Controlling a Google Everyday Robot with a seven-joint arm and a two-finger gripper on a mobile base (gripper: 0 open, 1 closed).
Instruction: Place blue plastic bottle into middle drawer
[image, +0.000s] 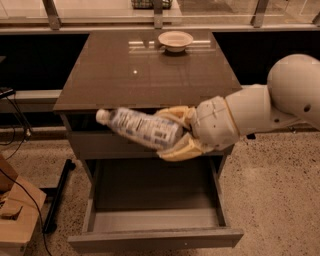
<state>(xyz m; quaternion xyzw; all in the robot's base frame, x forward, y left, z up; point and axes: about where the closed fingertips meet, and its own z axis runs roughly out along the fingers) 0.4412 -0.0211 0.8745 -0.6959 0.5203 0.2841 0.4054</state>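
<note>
Plainly, our grey-brown metal drawer stands open over speckled floor. Our cream gripper clamps the clear plastic bottle above it.

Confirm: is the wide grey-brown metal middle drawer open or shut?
Open: the middle drawer is pulled out, its inner floor showing. The gripper, above it, holds the clear blue plastic bottle tilted.

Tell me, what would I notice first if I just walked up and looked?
The blue plastic bottle hangs sideways in the air, held by the gripper, whose tan fingers close around its bottom end. Right below it the middle drawer is pulled wide open. A cream bowl sits at the back of the cabinet top.
</note>
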